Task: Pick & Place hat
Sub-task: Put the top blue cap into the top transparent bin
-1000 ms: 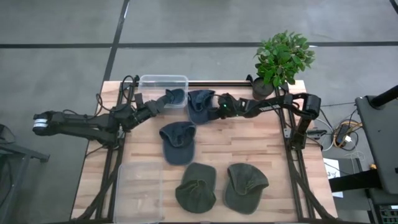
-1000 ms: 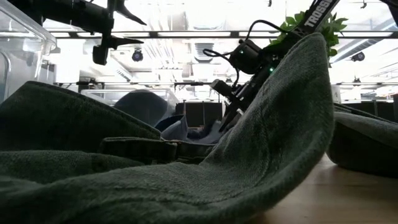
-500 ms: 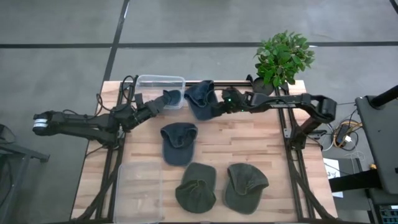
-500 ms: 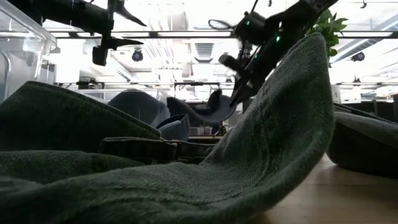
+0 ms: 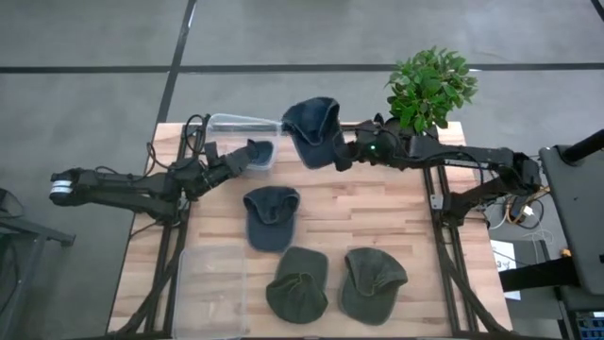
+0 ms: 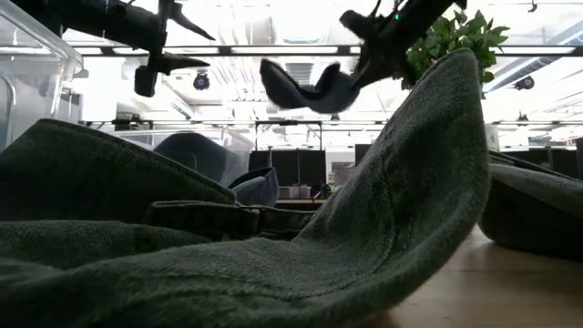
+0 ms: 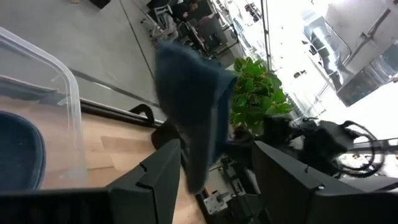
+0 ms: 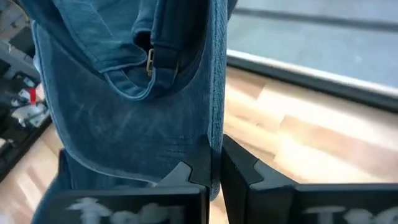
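Observation:
A blue denim hat point(image 5: 314, 130) hangs in the air over the table's far edge, held by my right gripper point(image 5: 342, 157). The low view shows the blue hat point(image 6: 305, 91) high up under the right gripper point(image 6: 360, 66). The right wrist view shows the hat's back strap and buckle point(image 8: 149, 61). My left gripper point(image 5: 247, 157) is open at the clear bin point(image 5: 247, 125), beside a second blue hat point(image 5: 265, 147) that lies in the bin. The left wrist view shows the left gripper's fingers point(image 7: 217, 186) spread apart and touching nothing. My right gripper pinches the side edge of the hat's brim between its two shut fingers point(image 8: 186, 173). The fingers reach in roughly level from the table's right side. The hat is lifted clear of the table and hangs slack, spread out beyond the fingers.
Another blue cap point(image 5: 269, 215) lies at mid-table, with two green hats point(image 5: 297, 283) point(image 5: 373, 280) near the front edge. A clear lid or tray point(image 5: 209, 288) sits at the front left. A potted plant point(image 5: 429, 90) stands at the far right corner.
My right gripper has risen and moved toward the far edge, staying shut on the blue hat. The hat lay on the table beside the bin; it is now lifted clear and hangs in the air. My left arm has kept still.

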